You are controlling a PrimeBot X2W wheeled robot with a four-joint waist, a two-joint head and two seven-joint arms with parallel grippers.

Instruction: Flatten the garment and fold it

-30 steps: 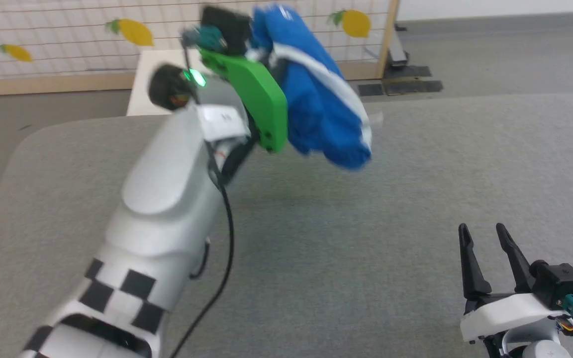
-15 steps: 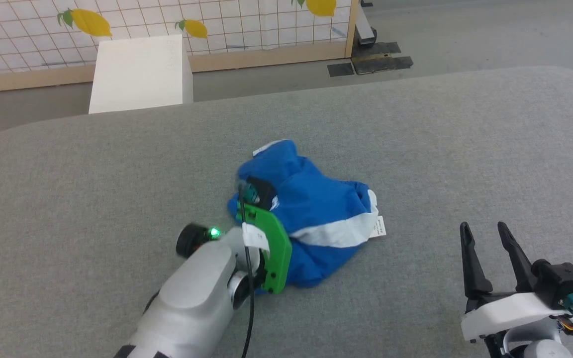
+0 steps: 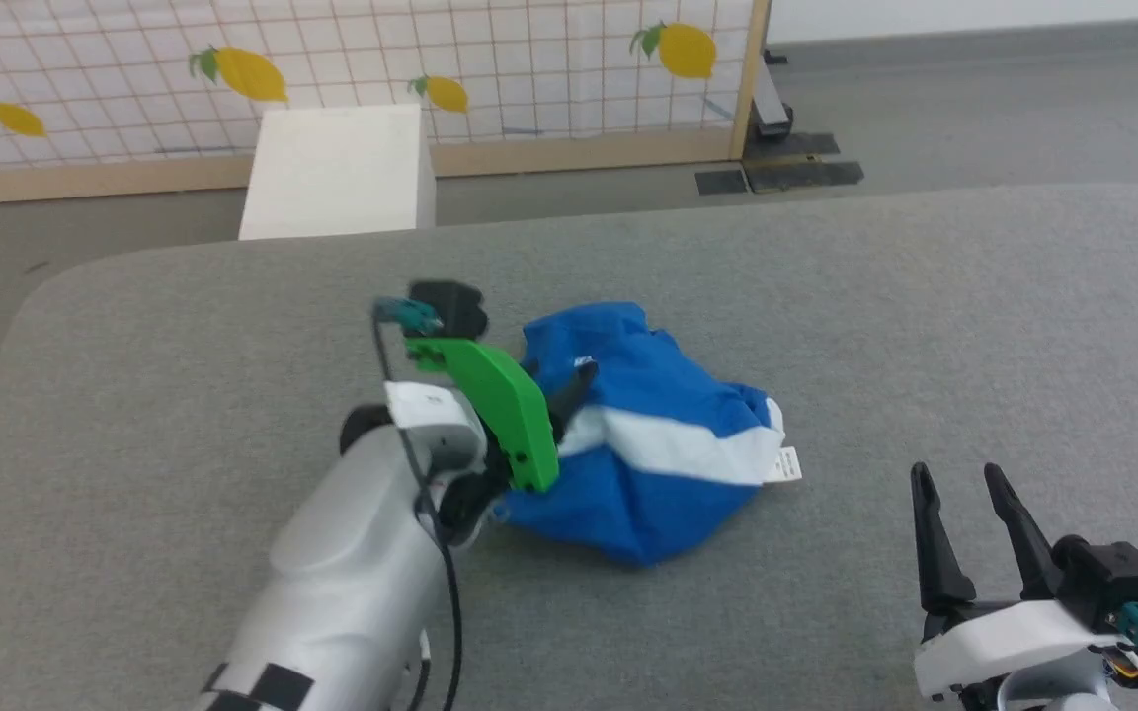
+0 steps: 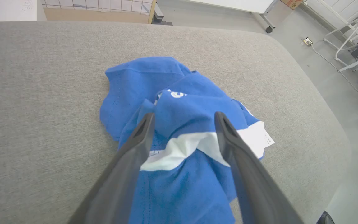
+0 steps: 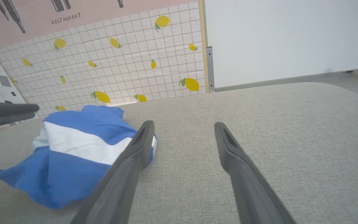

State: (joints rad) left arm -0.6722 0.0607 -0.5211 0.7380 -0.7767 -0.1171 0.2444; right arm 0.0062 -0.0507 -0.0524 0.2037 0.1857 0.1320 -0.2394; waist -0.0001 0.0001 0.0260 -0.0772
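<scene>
Your grey bench holds the crumpled garment (lemon-print wall upper left); left end effector and right end effector gape wide.

A grey fabric-covered table with rounded corners. Just beyond the table's far edge stands a white rectangular box on grey floor. Farther beyond the table: a wood-framed white tiled panel printed with yellow lemons and 2 black floor plates.
</scene>
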